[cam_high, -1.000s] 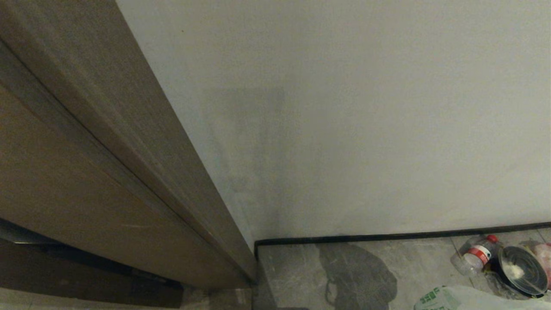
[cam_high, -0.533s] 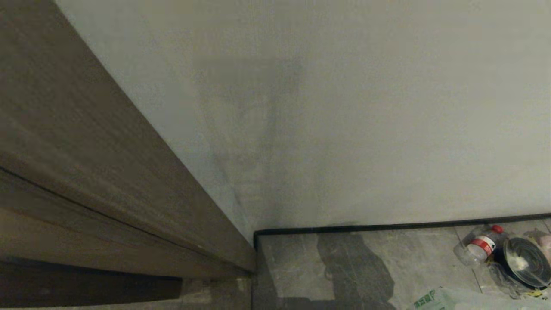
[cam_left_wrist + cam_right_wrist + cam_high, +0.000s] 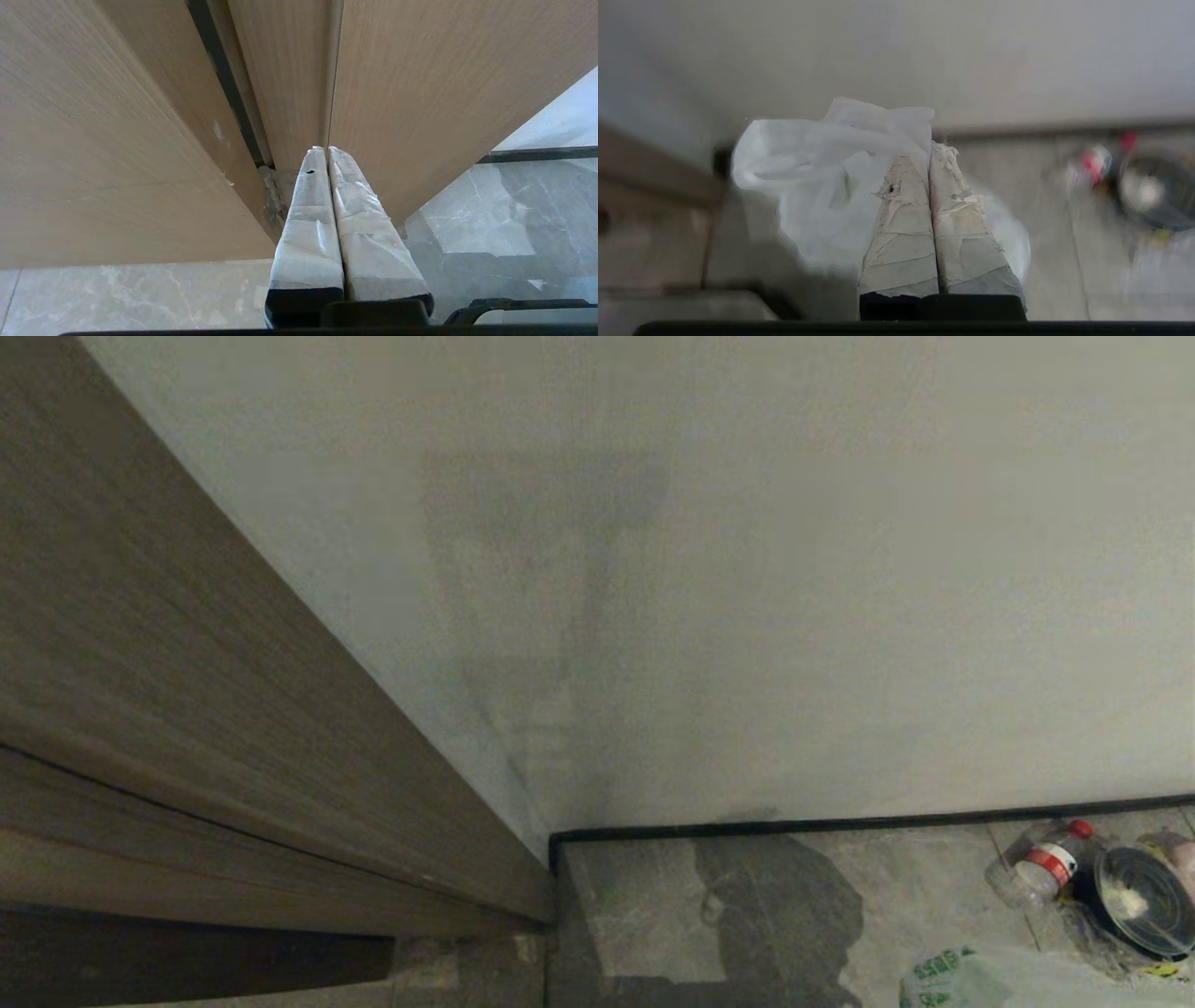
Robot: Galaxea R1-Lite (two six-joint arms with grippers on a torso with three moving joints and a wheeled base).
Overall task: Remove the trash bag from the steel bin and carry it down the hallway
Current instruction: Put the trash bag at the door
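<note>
Right wrist view: my right gripper point(image 3: 930, 151) is clenched on the trash bag point(image 3: 822, 186); my left gripper point(image 3: 326, 154) is closed, empty, beside a wooden door point(image 3: 420, 93).

Crinkled whitish trash bag point(image 3: 817, 186), pinched aloft

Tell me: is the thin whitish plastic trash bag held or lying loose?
Held: the right gripper is shut on the trash bag.

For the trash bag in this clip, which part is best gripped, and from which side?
Grip the gathered top of the trash bag, coming from above: the thin film bunches there into a fold that narrow fingers can pinch, while the body below is loose and bulging. The right end effector is shut on just such a bunched fold.
</note>
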